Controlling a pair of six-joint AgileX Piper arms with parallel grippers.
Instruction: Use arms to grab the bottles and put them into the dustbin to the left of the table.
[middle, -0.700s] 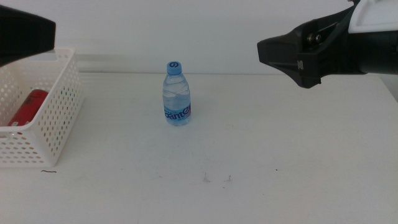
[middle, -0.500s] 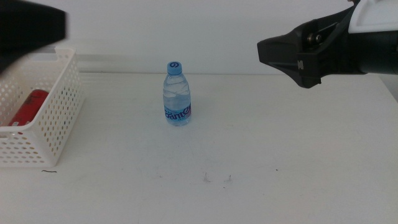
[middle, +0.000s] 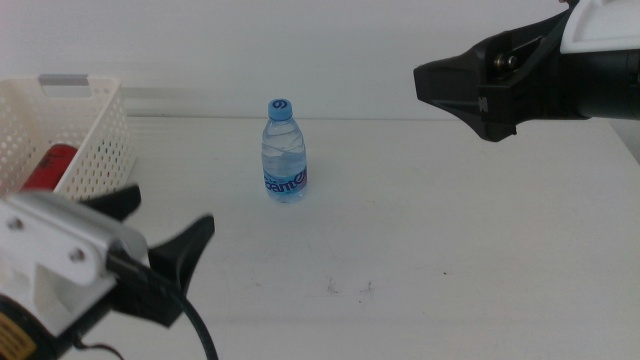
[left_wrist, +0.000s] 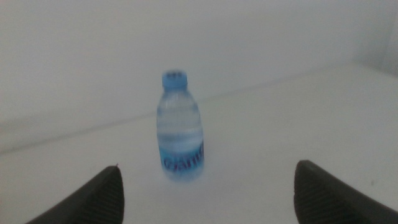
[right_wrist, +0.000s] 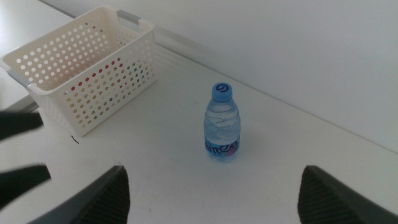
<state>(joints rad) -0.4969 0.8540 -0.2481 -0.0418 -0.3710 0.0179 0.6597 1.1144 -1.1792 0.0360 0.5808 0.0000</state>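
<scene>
The small clear water bottle (middle: 285, 152) with a blue cap stands upright at the table's middle back. It also shows in the left wrist view (left_wrist: 180, 134) and the right wrist view (right_wrist: 222, 122). My left gripper (middle: 165, 228) is well above the table at the front left, open and empty, its jaws pointing toward the bottle from well short of it. My right gripper (middle: 450, 85) hangs high at the upper right, open and empty. The white dustbin (middle: 95, 140) stands at the left edge with the red can (middle: 45, 168) inside. The yellow tea bottle is not in view.
The white table (middle: 450, 230) has a few small dark specks (middle: 350, 288) at the front middle. The left arm's white housing (middle: 55, 255) covers the dustbin's front part. The dustbin also shows in the right wrist view (right_wrist: 81, 68).
My left gripper has come down from above the dustbin to the front left of the table, now facing the water bottle. The right arm and the bottle have not moved.
</scene>
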